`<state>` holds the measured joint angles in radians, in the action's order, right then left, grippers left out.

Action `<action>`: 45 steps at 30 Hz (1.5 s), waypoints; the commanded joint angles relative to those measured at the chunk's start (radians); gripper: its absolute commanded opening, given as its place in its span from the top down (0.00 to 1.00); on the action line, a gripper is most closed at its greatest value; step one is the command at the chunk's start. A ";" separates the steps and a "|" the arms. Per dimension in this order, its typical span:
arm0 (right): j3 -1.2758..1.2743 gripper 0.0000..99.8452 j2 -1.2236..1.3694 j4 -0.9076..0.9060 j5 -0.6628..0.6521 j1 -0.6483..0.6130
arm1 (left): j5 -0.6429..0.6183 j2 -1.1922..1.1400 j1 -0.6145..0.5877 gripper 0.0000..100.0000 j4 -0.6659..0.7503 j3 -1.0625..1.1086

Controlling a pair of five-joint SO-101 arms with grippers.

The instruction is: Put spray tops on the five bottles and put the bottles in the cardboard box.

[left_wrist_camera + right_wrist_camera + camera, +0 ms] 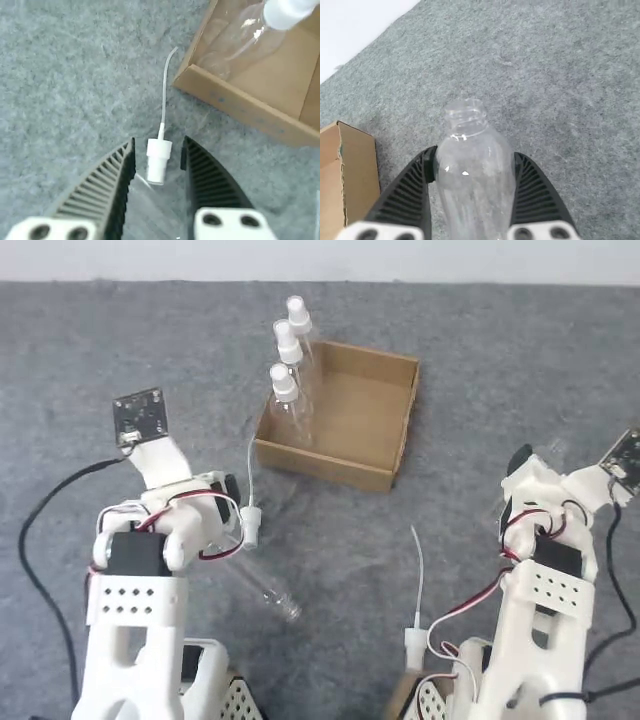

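Toward the near-left corner of the grey counter (pixel 80 350), the left arm (pixel 135 585) is being seen with the left jaws spread on either side of a spray top (pixel 159 161). A gap is being left on each side, so nothing is being pinched. The top's white head is lying between the jaw tips, and its thin tube is pointing toward the box (pixel 325 468). A clear lying bottle (pixel 268 588) is resting on the counter just beside that head, slanting toward the near edge.

Around the middle of the counter, toward the far edge, the open cardboard box is sitting. Three capped bottles (pixel 285 405) are being kept in a row along its left wall, each carrying a white sprayer.

Close to the near edge, just beside the base of the right arm (pixel 545 590), a loose top (pixel 413 640) is lying with its tube stretched toward the far edge, well apart from the box.

Toward the right edge, the held bottle (pixel 472 170) is being pinched around its body by the right jaws, one on each side. Its threaded neck is standing open and is pointing away from the arm. Whether this bottle is touching the counter cannot be told.
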<state>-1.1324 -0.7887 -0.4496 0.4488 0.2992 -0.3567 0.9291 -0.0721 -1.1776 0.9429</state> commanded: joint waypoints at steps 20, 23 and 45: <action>0.015 0.99 -0.035 0.024 0.000 -0.007 | 0.175 -0.417 -0.003 0.81 0.137 -0.154; 0.015 0.99 -0.035 0.024 0.000 -0.007 | 0.175 -0.520 -0.005 0.80 0.163 -0.205; 0.015 0.99 -0.035 0.024 0.000 -0.007 | 0.247 -1.129 -0.087 0.80 0.227 -0.630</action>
<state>-1.1324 -0.7887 -0.4496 0.4488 0.2992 -0.1573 -0.1465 -0.1488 -0.9613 0.4242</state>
